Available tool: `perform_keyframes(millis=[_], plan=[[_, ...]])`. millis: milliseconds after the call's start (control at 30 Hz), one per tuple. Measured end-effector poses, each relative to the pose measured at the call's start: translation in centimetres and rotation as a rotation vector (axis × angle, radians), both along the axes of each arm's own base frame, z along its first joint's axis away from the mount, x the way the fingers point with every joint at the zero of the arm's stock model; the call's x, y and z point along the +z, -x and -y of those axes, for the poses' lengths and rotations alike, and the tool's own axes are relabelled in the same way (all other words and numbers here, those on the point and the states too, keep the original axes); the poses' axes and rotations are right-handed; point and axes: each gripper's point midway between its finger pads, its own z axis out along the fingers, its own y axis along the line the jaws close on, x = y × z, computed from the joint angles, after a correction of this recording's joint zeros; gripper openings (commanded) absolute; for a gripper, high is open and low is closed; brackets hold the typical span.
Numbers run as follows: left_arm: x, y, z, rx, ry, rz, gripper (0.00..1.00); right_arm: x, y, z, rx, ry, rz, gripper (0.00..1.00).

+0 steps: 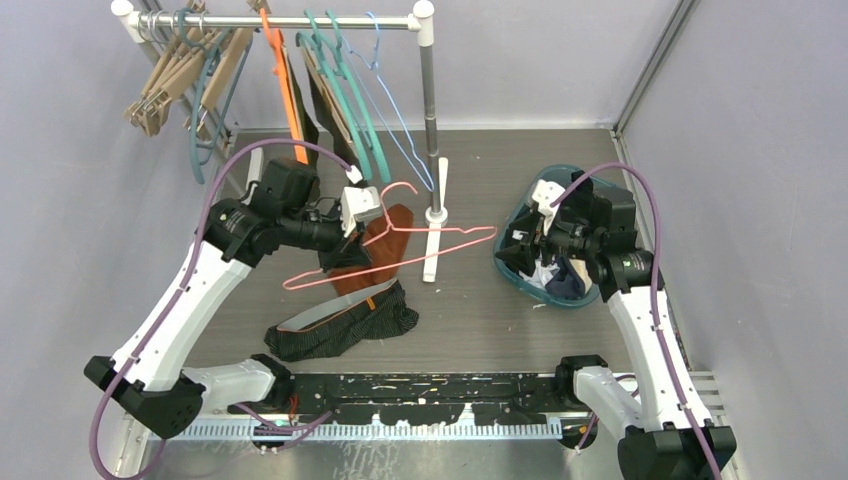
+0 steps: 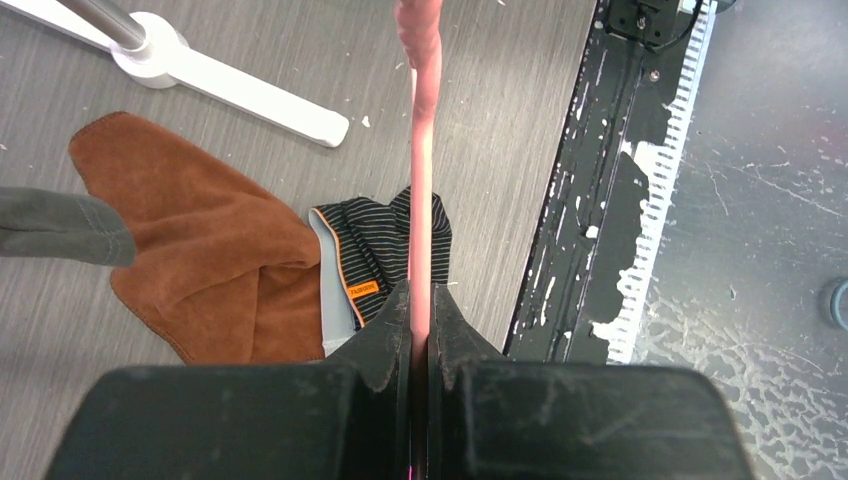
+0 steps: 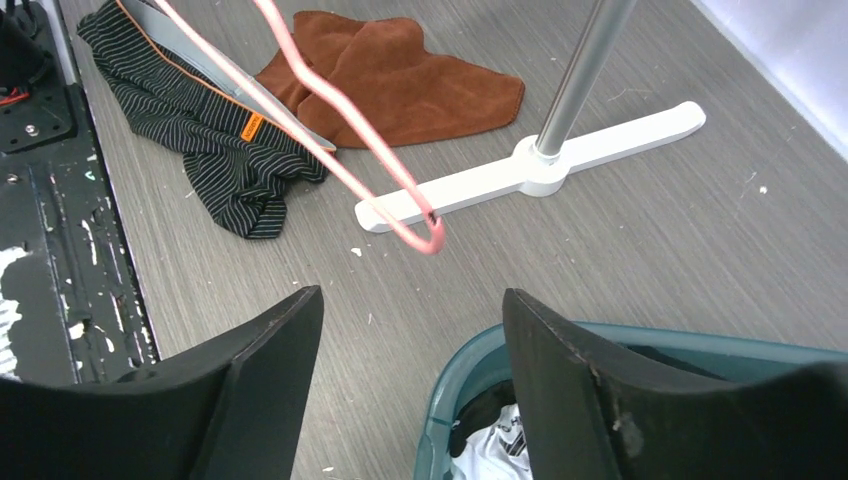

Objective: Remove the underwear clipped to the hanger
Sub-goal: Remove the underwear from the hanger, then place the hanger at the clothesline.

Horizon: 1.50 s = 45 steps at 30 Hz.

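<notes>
Grey wood-grain table (image 1: 500,310) is overlaid by soft, black pinstriped underwear (image 1: 345,328), crumpled below the left end effector (image 2: 420,300), which is clamped on a thin pink hanger (image 2: 425,150); the right end effector (image 3: 412,300) is spread wide.

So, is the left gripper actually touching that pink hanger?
Touching. The left wrist view shows the left gripper shut on the pink hanger, its wire pinched between the jaws.
</notes>
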Motion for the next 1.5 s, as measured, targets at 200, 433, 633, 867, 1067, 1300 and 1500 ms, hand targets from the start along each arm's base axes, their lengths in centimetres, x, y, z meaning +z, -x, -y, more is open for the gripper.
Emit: perform_keyframes(millis=[200,433,633,867,1067,1300,1500], plan=[[-0.8,0.3,-0.2,-0.011,-0.028,-0.006,0.00,1.0,-0.2,0.1,0.020,0.024,0.031,0.81],[-1.7,0.7,-1.4,0.017,-0.065,0.025,0.00,0.3,0.0,0.4,0.022,0.057,0.028,0.82],[-1.5,1.6,-3.6,0.039,-0.110,0.098,0.00,-2.5,0.3,0.5,0.014,0.061,-0.036,0.82],[-1.9,2.6,-6.9,0.087,-0.208,0.150,0.00,-2.7,0.2,0.5,0.006,0.058,-0.042,0.83],[-2.9,3.0,-9.6,0.147,-0.297,0.125,0.00,-2.7,0.2,0.5,0.004,0.055,-0.043,0.83],[-3.3,3.4,-13.3,0.277,-0.407,0.130,0.00,-3.0,0.3,0.5,0.004,0.055,-0.050,0.83],[-3.2,4.2,-17.3,0.475,-0.467,0.143,0.00,-3.2,0.3,0.5,0.005,0.056,-0.055,0.83]])
